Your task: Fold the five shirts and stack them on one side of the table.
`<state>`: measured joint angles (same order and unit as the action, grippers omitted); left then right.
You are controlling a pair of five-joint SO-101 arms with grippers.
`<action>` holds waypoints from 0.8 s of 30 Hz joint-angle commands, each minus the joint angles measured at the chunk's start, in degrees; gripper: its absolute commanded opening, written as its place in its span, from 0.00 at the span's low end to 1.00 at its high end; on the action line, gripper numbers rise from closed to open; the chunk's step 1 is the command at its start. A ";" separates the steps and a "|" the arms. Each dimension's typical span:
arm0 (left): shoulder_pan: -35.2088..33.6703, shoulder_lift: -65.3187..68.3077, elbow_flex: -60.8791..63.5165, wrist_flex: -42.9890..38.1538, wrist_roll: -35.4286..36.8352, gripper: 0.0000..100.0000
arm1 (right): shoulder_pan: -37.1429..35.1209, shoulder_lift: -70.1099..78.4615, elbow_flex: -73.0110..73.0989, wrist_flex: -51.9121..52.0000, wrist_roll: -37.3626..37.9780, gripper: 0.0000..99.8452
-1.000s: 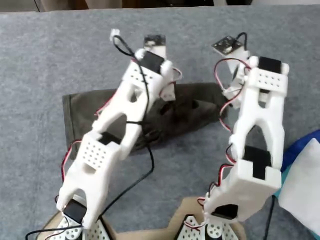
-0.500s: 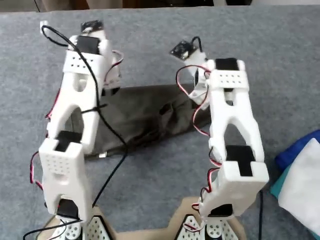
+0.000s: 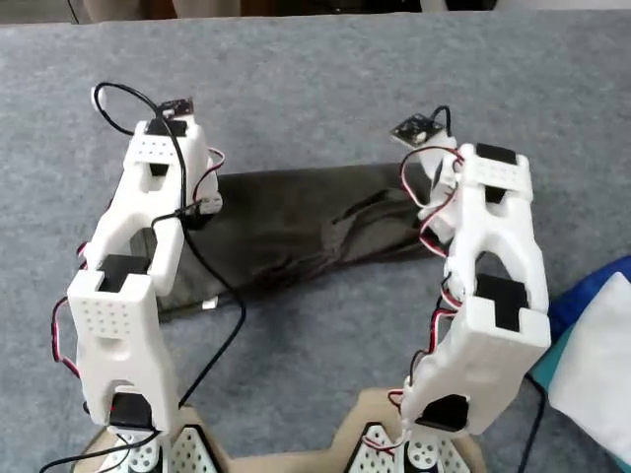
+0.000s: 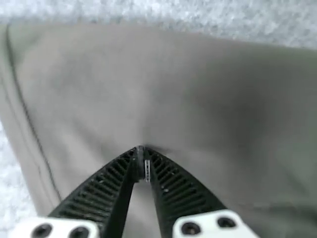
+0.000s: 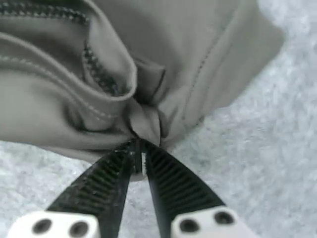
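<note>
A dark olive shirt lies as a long folded band across the middle of the grey table. At the shirt's left end, my left gripper is shut on the fabric. In the left wrist view its tips pinch a small pucker of the flat olive cloth. My right gripper is at the shirt's right end. It is shut on a bunched fold of the shirt, beside a stitched opening.
A pile of blue, teal and white cloths sits at the table's right edge, close to the right arm's base. A cardboard plate lies under the arm bases at the front. Bare table stretches behind the shirt.
The left arm swung from the shirt's middle to its left end. The right arm shifted left, then back right and down. The shirt still lies as a band of about the same size.
</note>
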<state>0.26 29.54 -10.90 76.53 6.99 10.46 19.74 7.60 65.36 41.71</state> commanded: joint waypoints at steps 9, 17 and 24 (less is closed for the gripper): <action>0.44 -0.75 0.97 -1.93 -0.53 0.02 | 3.56 -5.05 5.85 -0.35 5.10 0.00; 0.53 -1.19 1.23 -1.76 -1.67 0.02 | 0.57 -15.87 4.35 0.26 3.87 0.00; 0.09 -0.84 1.23 -1.93 -1.76 0.02 | -7.87 -18.33 4.09 0.70 1.14 0.00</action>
<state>0.26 29.54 -9.58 75.38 5.58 5.98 3.12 13.67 67.56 44.62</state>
